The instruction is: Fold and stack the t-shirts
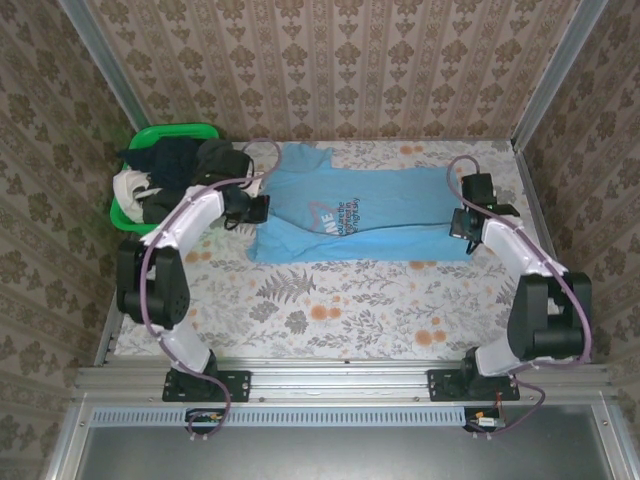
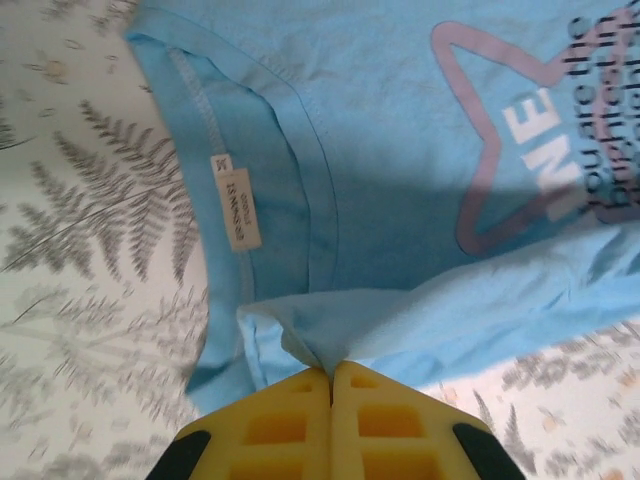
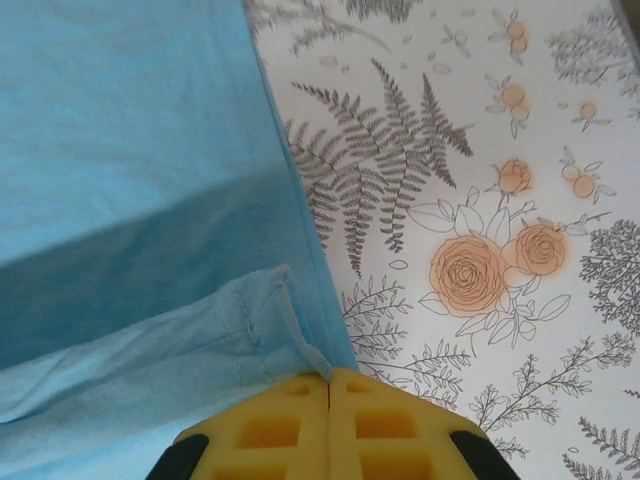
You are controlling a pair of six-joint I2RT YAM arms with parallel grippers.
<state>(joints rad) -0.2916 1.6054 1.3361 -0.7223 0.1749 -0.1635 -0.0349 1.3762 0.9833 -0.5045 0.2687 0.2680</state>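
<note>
Left fingers (image 2: 285,425) are pinched shut on the light blue t-shirt (image 2: 400,180) by the collar, and the right fingers (image 3: 285,425) are clamped the same way on its hem corner. The shirt's spread across the far middle of the worktop (image 1: 330,310), so I'd say the first fold is barely starting. The other shirts (image 1: 165,175) are heaped in the green basket (image 1: 180,130) at far left, and there's no stack yet.

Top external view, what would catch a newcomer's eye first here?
The light blue cloth t-shirt with a reddish star outline lies spread across the far half of the flower-printed table. The left end effector and right end effector each pinch a lifted edge of it, near collar and hem. A green plastic basket heaped with dark and white clothes sits far left.
</note>
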